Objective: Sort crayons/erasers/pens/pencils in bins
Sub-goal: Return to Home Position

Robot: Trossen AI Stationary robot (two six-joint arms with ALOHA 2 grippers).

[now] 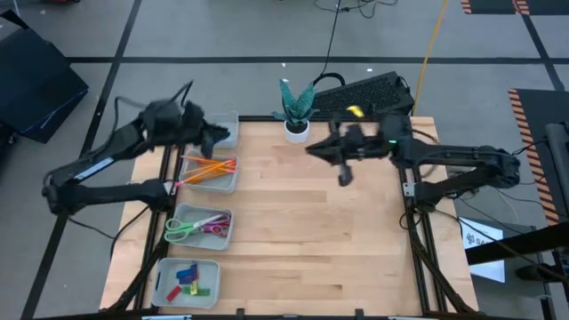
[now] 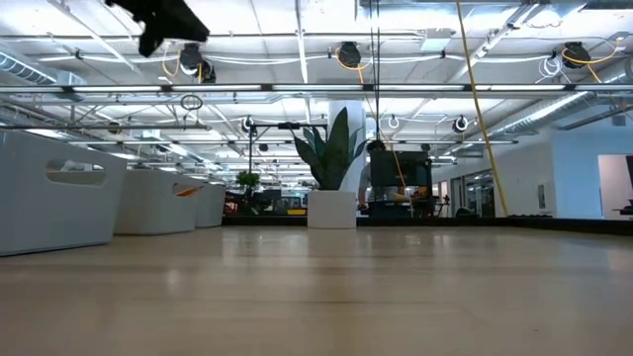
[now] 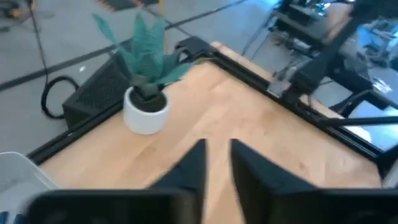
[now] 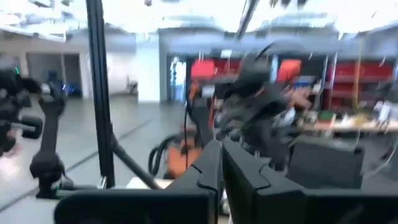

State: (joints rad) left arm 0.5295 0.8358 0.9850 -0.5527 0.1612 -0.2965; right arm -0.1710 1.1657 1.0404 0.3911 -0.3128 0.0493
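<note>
**Nothing loose on the wood: both claws high and empty**

We see the left gripper (image 1: 216, 133) raised above the far bin (image 1: 228, 127), the top one of the column of four bins. Its two fingers (image 3: 189, 168) stand narrowly apart with nothing between them. Just on the near side of that claw lies the bin with the pencils (image 1: 209, 170), their long axes running roughly across the table, tips toward the left arm's base. Farther toward the near edge come the bin with scissors (image 1: 197, 228), then the bin of erasers (image 1: 188, 279).

The right gripper (image 1: 343, 174) hangs over the middle of the table (image 1: 311, 231), well apart from every bin, close to the white plant pot (image 1: 297, 130); its fingers (image 4: 210, 163) sit almost together, holding nothing that we can make out. We judge the left arm far the nearer to all the bins.

What lies inside the far bin we cannot tell, since the left claw covers most of it. We find no pens or crayons anywhere on the bare wood. The low view cuts off all but a corner of one arm overhead.
</note>
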